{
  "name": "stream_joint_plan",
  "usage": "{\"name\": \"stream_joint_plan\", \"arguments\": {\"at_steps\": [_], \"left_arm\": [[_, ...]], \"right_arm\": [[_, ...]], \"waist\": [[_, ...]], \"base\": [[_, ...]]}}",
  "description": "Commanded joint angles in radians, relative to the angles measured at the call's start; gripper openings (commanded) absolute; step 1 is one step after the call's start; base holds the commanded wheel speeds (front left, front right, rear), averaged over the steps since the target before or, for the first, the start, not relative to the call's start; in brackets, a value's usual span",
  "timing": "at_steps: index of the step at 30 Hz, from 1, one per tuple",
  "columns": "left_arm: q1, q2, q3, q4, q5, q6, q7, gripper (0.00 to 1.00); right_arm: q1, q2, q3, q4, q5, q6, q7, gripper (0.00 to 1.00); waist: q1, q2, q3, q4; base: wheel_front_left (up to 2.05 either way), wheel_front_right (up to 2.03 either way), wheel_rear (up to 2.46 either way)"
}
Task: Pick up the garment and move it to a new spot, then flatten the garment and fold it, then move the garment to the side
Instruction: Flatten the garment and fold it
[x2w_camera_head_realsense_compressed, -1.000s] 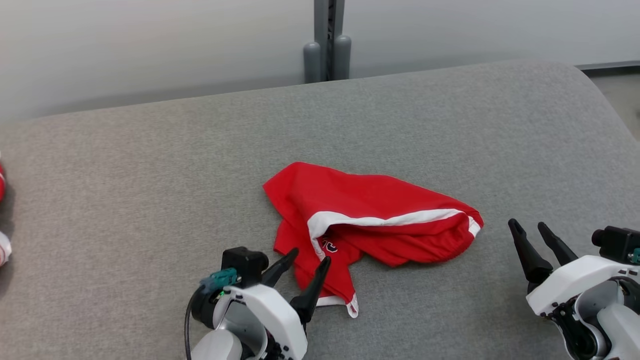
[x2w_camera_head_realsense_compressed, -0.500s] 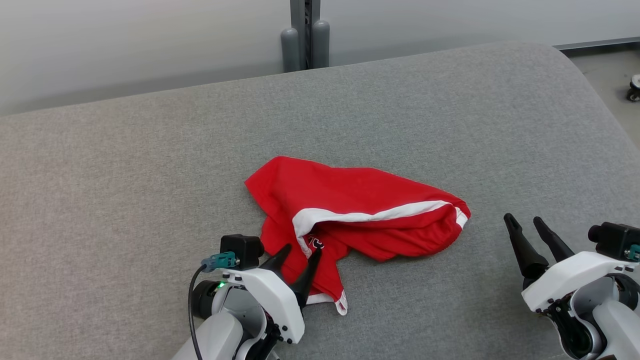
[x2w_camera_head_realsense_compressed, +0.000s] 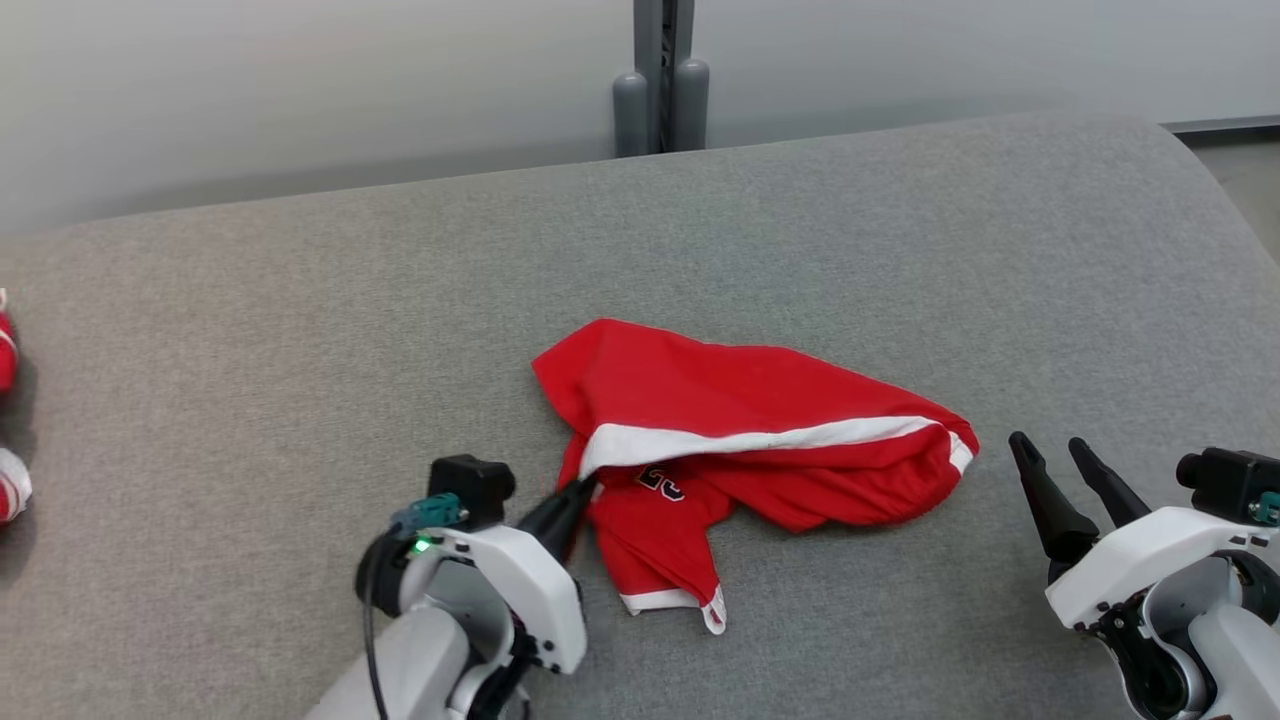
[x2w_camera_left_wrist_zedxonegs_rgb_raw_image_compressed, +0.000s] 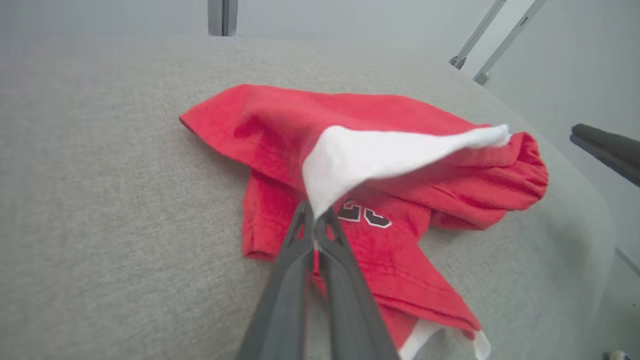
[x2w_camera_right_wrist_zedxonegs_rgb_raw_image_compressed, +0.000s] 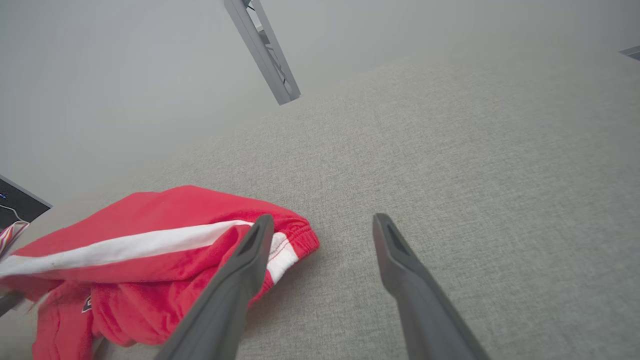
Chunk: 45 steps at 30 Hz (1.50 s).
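In the middle of the grey padded surface (x2w_camera_head_realsense_compressed: 300, 350), the red garment (x2w_camera_head_realsense_compressed: 720, 390) is lying in a crumpled heap, with a white band (x2w_camera_head_realsense_compressed: 760, 440) running across it and a dark number print (x2w_camera_head_realsense_compressed: 662, 482) showing just below this band. One narrow part with a white hem (x2w_camera_head_realsense_compressed: 680, 600) is pointing toward the robot. The left gripper (x2w_camera_head_realsense_compressed: 585, 487) is pinching the garment at its left side: its two dark fingers are pressing together on the end of the white band, and in the left wrist view this end is standing a little above the cloth under it. The right gripper (x2w_camera_head_realsense_compressed: 1045, 443) is staying near the right end of the garment, apart from it, with its fingers spread and holding nothing. Behind the surface a grey post (x2w_camera_head_realsense_compressed: 660, 80) is standing against the pale wall. At the left edge of the head view some red and white things (x2w_camera_head_realsense_compressed: 8, 430) are lying, too cut off to tell what they are.
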Motion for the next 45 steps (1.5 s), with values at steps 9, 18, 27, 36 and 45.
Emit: {"name": "stream_joint_plan", "arguments": {"at_steps": [9,18,27,36,45], "left_arm": [[-0.043,0.199,-0.040,-0.122,0.172,0.083,-0.011,0.00],[0.017,0.317,-0.102,-0.181,0.252,0.119,0.084,0.00],[0.095,0.347,-0.117,-0.217,0.239,0.170,0.163,0.00],[0.160,0.366,-0.101,-0.294,0.209,0.216,0.181,1.00],[0.232,0.413,-0.007,-0.419,0.150,0.309,0.163,1.00]], "right_arm": [[0.029,0.006,-0.015,-0.013,-0.025,0.002,0.018,1.00],[0.037,0.012,-0.021,-0.026,-0.037,0.002,0.033,1.00],[0.048,0.008,-0.029,-0.041,-0.046,0.002,0.049,1.00],[0.058,0.014,-0.034,-0.047,-0.056,0.002,0.060,1.00],[0.076,0.016,-0.043,-0.053,-0.061,0.002,0.057,1.00]], "waist": [[0.0000,-0.0001,-0.027,0.050],[0.0000,-0.0001,-0.030,0.063],[0.0000,-0.0001,-0.022,0.059],[0.0000,-0.0001,-0.035,0.066],[0.0000,-0.0001,-0.053,0.073]], "base": [[0.00,0.00,0.00],[0.00,0.00,0.00],[0.00,0.00,0.00],[0.00,0.00,0.00],[0.00,0.00,0.00]]}}
